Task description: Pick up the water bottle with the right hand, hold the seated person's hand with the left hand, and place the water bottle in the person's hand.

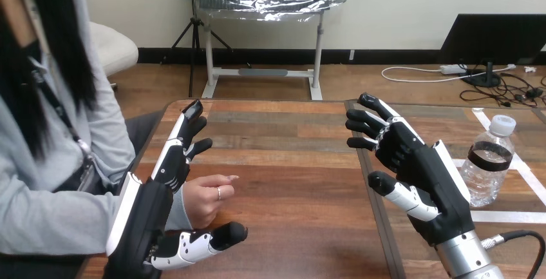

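The water bottle (487, 163) stands on the wooden table (290, 163), far over on the right side. It stands straight up on its flat bottom. Its long side runs up and down, and its white cap (502, 124) points at the ceiling. It probably stands there so that the right arm can reach it without crossing the table.

The right hand (418, 163) is up in the air, just beside the bottle but not touching it. Its fingers are spread wide and bent only a little, and they hold nothing. The white back of the hand faces the bottle and the palm faces the middle of the table. So it looks like the hand has to turn or go round before it can wrap the bottle from the side.

The left hand (147, 218) is at the left edge of the table. Its fingers reach forward, nearly straight, and its thumb sticks out below. The person's hand (203, 198) rests on the table, well below the robot's hand, with its own fingers loosely curled and pointing right. The robot's fingers are not closed round it. The open hand hovers still above the table, and it has to come down before it can close and keep the person's hand steady for the bottle.

Picking up the bottle is not yet done.
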Available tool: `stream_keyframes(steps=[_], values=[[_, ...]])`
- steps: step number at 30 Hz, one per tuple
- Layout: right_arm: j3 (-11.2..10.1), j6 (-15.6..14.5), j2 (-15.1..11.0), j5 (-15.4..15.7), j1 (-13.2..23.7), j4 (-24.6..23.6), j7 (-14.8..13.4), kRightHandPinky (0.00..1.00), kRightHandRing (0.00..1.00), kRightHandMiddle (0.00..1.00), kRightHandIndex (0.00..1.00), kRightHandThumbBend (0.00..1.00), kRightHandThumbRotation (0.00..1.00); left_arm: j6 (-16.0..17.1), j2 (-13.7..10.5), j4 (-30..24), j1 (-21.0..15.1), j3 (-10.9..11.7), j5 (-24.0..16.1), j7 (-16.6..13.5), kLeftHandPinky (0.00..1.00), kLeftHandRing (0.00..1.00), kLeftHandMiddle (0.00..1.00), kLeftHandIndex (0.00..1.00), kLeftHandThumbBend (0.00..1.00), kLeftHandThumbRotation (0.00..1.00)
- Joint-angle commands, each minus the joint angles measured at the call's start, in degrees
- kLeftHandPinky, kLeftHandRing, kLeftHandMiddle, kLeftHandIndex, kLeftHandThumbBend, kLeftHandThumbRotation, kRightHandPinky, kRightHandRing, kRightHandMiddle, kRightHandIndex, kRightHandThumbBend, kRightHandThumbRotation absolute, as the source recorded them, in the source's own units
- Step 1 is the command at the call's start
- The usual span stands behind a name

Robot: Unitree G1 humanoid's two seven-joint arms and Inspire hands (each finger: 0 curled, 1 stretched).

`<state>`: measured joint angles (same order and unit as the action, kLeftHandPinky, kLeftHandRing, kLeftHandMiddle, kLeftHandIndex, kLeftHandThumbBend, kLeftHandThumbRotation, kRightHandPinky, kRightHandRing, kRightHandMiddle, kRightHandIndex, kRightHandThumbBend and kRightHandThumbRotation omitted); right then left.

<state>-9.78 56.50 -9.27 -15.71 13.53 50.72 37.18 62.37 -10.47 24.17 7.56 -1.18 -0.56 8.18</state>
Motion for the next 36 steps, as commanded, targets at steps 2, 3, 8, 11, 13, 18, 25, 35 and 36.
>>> stream_keyframes(steps=[2,3,8,11,13,18,25,35,36], values=[[-0.4,1.4,-0.6,0.4,2.3,-0.2,-0.9,0.78,0.85,0.86,0.91,1.0,0.62,0.8,0.3,-0.2,-2.7,0.8,-0.4,-0.4,0.88,0.96,0.98,0.96,1.0,0.61],[-0.4,1.4,-0.6,0.4,2.3,-0.2,-0.9,0.78,0.85,0.86,0.91,1.0,0.62,0.9,0.3,-0.3,-2.7,0.9,-0.4,-0.5,0.88,0.96,0.98,0.96,1.0,0.61],[-0.4,1.6,-0.5,0.4,2.3,-0.1,-0.9,0.77,0.85,0.87,0.91,1.0,0.62,1.2,0.3,-0.2,-2.6,0.8,0.0,-0.3,0.88,0.96,0.98,0.96,1.0,0.61],[-0.3,1.8,-0.5,0.6,2.3,-0.1,-1.1,0.77,0.85,0.87,0.9,1.0,0.62,1.4,0.2,-0.1,-2.6,0.9,-0.1,-0.3,0.88,0.96,0.98,0.96,1.0,0.6],[-0.3,1.9,-0.4,0.8,2.4,0.0,-1.3,0.77,0.85,0.87,0.9,1.0,0.62,1.4,0.2,-0.1,-2.6,1.0,-0.3,-0.4,0.88,0.96,0.98,0.96,1.0,0.6],[-0.2,2.1,-0.3,0.5,2.5,0.1,-0.8,0.76,0.85,0.88,0.91,1.0,0.62,1.3,0.0,-0.2,-2.5,1.0,0.0,-0.3,0.88,0.96,0.98,0.96,1.0,0.6],[-0.1,1.9,-0.1,0.4,2.4,-0.2,-0.7,0.76,0.85,0.88,0.91,1.0,0.62,1.6,-0.2,0.1,-2.6,0.9,0.6,0.1,0.88,0.96,0.98,0.96,1.0,0.59],[0.1,1.8,0.1,0.5,2.5,-0.5,-0.8,0.76,0.85,0.88,0.91,1.0,0.61,1.7,-0.2,0.1,-2.5,1.1,0.7,0.1,0.89,0.96,0.98,0.97,1.0,0.58],[0.2,1.9,0.1,0.6,2.5,-0.5,-0.9,0.76,0.85,0.88,0.91,1.0,0.61,1.7,-0.3,0.1,-2.4,1.1,0.7,0.1,0.89,0.96,0.98,0.97,1.0,0.58]])
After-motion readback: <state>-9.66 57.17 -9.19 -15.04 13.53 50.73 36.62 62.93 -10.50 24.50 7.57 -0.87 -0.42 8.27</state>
